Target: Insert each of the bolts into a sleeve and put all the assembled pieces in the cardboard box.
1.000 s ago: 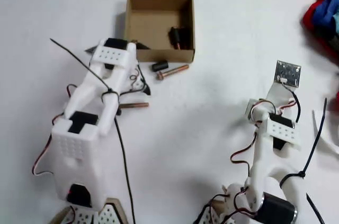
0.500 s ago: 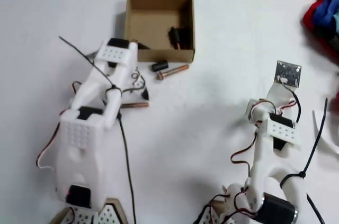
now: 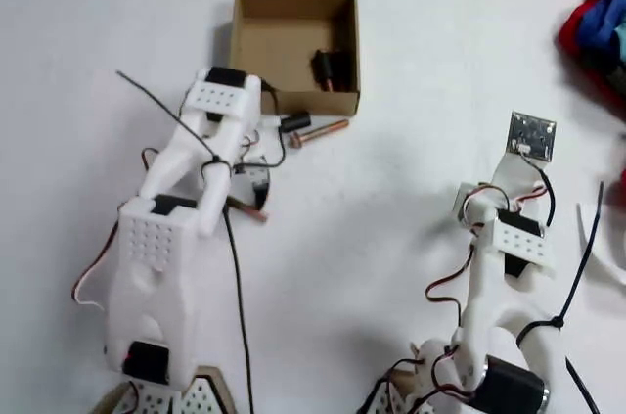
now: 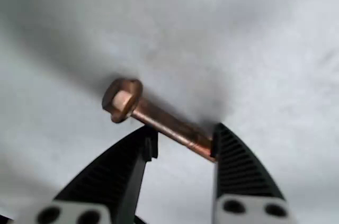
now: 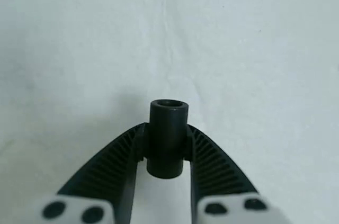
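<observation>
My left gripper (image 4: 183, 138) is shut on a copper bolt (image 4: 159, 121), which lies slantwise between the two black fingers with its hex head sticking out past them. In the high view that gripper (image 3: 251, 186) sits in front of the cardboard box (image 3: 303, 101), with the bolt (image 3: 246, 209) under it. My right gripper (image 5: 165, 140) is shut on a black sleeve (image 5: 168, 121), held upright with its open bore facing up. The right arm (image 3: 509, 238) stands at the table's right side. A second bolt (image 3: 320, 130) and a second black sleeve (image 3: 294, 122) lie just in front of the box.
One assembled bolt-and-sleeve piece (image 3: 328, 68) lies inside the box at its right wall. Coloured cloth (image 3: 597, 18) is heaped at the far right edge. White tabletop stretches between the two arms.
My left arm swung right and lowered over the bolt that lay flat on the table. The fingers closed on it and it turned from level to slanted. The right arm stayed still.
</observation>
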`<state>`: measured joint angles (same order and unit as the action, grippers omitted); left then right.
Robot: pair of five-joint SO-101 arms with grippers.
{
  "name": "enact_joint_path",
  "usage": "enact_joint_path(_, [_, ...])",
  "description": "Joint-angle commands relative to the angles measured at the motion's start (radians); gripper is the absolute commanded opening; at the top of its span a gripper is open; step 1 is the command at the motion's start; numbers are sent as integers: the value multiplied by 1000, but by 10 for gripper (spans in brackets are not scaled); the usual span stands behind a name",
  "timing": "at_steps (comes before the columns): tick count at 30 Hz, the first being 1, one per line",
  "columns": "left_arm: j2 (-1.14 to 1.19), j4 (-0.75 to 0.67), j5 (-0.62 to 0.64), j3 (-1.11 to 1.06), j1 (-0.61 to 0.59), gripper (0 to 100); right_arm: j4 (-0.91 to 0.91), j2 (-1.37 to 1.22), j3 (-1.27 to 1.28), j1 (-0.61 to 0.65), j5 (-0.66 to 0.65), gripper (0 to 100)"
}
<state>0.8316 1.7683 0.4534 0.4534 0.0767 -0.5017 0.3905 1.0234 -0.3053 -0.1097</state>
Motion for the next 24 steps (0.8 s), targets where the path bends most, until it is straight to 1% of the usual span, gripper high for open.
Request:
enact_joint_path(1, [14,17,-80,-2,-14,20,21,2,-18,12,5,22])
enact_joint_path(3, [12,17,-155,-1,-12,31,21,2,-18,12,5,22])
enact_joint_path(5, [12,17,-261,24,-6,24,21,2,-18,12,5,22])
enact_joint_path(11, [12,17,-683,160,-15,24,21,2,-18,12,5,22])
enact_joint_path(13, [14,17,-804,208,-15,24,21,2,-18,12,5,22])
enact_joint_path(14, [15,17,-842,225,-15,24,21,2,-18,12,5,22])
enact_joint_path(15, [17,17,-836,240,-11,24,21,2,-18,12,5,22])
enact_joint_path(18, [21,17,-760,252,-15,24,21,2,-18,12,3,22])
enact_joint_path(21, [23,17,-730,251,-15,25,21,2,-18,12,3,22])
enact_joint_path(24, [23,17,-730,251,-12,81,21,2,-18,12,3,22])
